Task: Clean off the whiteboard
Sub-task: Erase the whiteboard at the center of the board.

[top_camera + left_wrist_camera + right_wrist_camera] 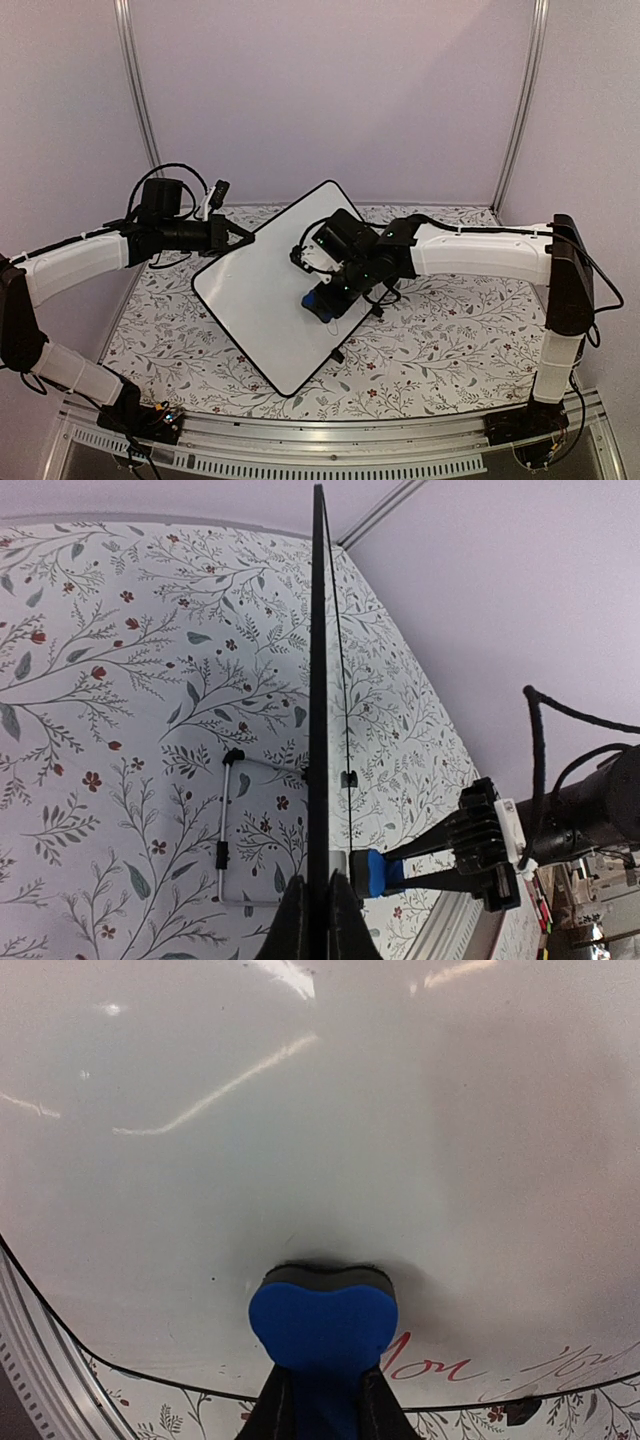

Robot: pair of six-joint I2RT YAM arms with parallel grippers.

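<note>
Right gripper (322,1405) clamped on blue eraser (322,1325), dark felt face pressed against whiteboard (320,1110). Left gripper (318,915) pinches the board's edge, fingers mostly cut off by the frame. Board sits mid-table on floral tabletop (440,340). Red writing (430,1368) near lower rim, illegible.

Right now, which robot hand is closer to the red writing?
Right. The right gripper holds the blue eraser beside the red writing; the left gripper clamps the whiteboard edge, farther off.

Your table (450,350), covered in a leafy floral print, carries the whiteboard (260,300), which rests tilted on it.
</note>
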